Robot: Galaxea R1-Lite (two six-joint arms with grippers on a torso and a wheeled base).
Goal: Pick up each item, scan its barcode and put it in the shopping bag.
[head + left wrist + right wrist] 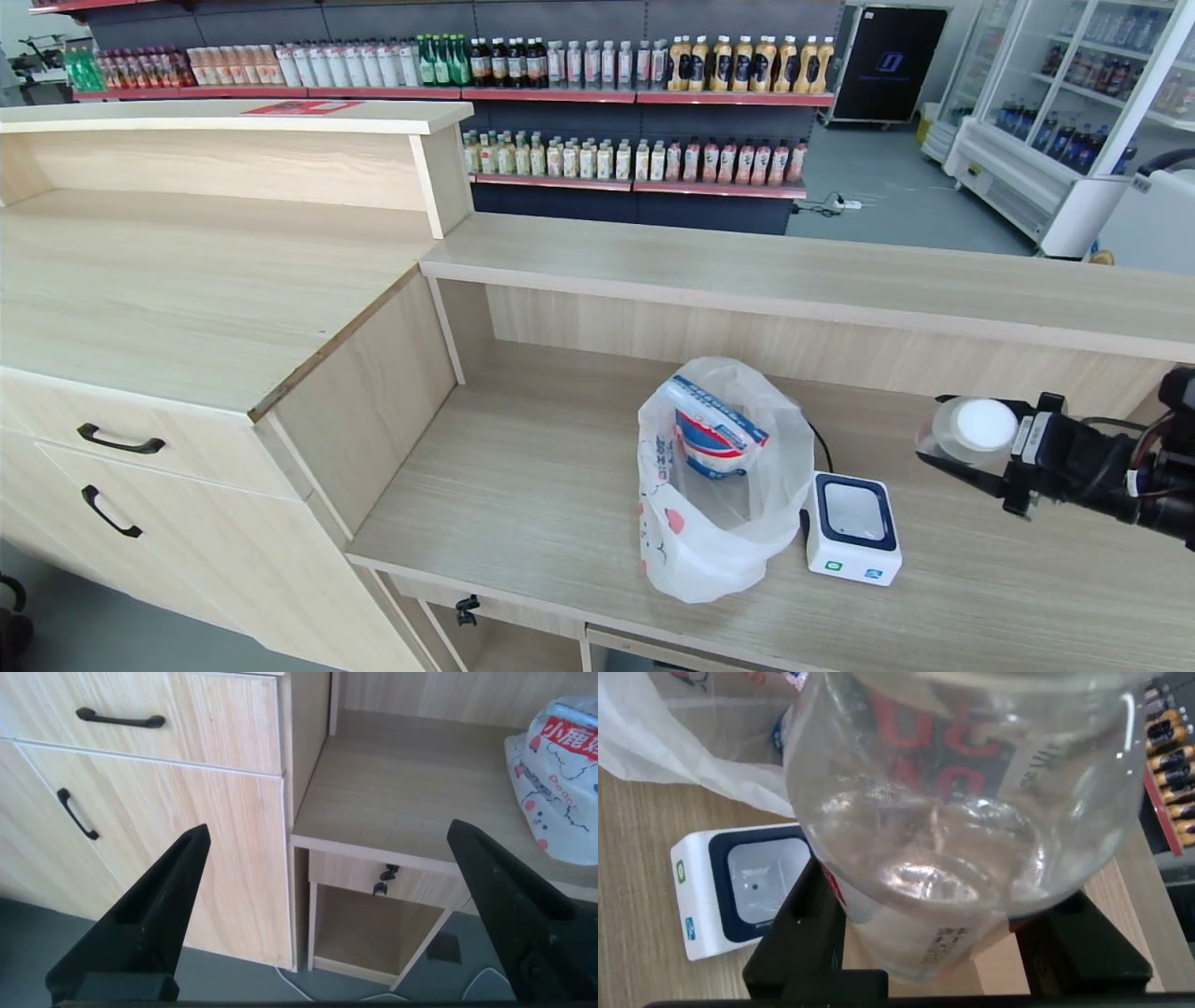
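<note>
My right gripper point(962, 457) is shut on a clear bottle with a white cap point(976, 427), held above the counter to the right of the white barcode scanner point(852, 527). In the right wrist view the bottle point(962, 821) is very close to the camera, its red-printed label showing, with the scanner point(738, 889) beneath and beside it. The translucent shopping bag point(714, 504) stands open left of the scanner with a blue, white and red packet point(714, 425) inside. My left gripper point(327, 905) hangs open, held up facing the cabinet front, with nothing between its fingers.
A raised wooden ledge point(812, 275) runs behind the lower counter point(523, 485). A taller cabinet with drawers and black handles point(119, 439) stands on the left. A black cable point(822, 443) runs behind the scanner. Shelves of drinks point(635, 65) and fridges stand behind.
</note>
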